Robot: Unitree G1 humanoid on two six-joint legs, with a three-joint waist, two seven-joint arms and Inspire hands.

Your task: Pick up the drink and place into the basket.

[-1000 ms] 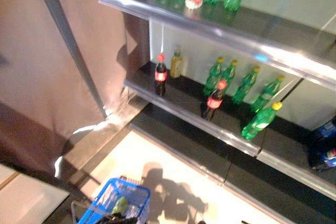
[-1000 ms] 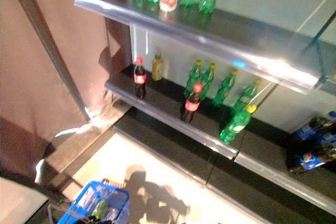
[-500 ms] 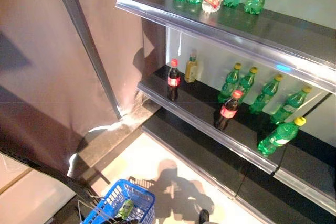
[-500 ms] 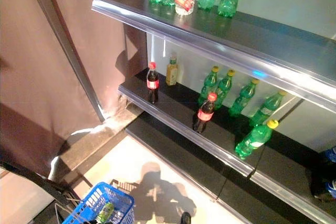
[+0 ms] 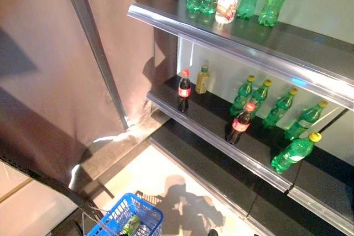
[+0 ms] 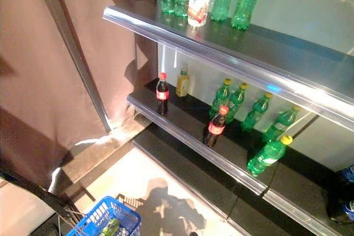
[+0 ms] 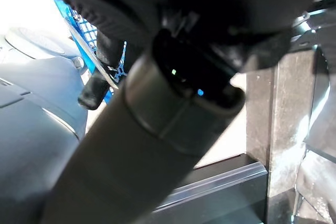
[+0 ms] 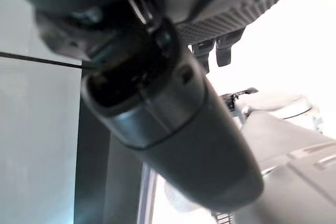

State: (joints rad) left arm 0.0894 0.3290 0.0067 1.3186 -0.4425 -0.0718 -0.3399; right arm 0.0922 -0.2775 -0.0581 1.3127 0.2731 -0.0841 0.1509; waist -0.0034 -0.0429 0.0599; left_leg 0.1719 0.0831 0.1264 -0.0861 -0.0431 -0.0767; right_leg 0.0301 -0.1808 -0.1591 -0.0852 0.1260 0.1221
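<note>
Near, at bottom left, blue basket is hanging w/ a green drink already lying inside. Left hand is curling its fingers round the basket's wire handle. Right hand: fingers hardly showing, cannot tell its state. Farther, cola bottles and green bottles are standing on middle shelf; more on top shelf.

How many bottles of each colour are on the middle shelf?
Dark cola bottles with red caps: 2
Green plastic bottles with yellow caps: 5
Small yellow bottle: 1
Total: 8
</note>
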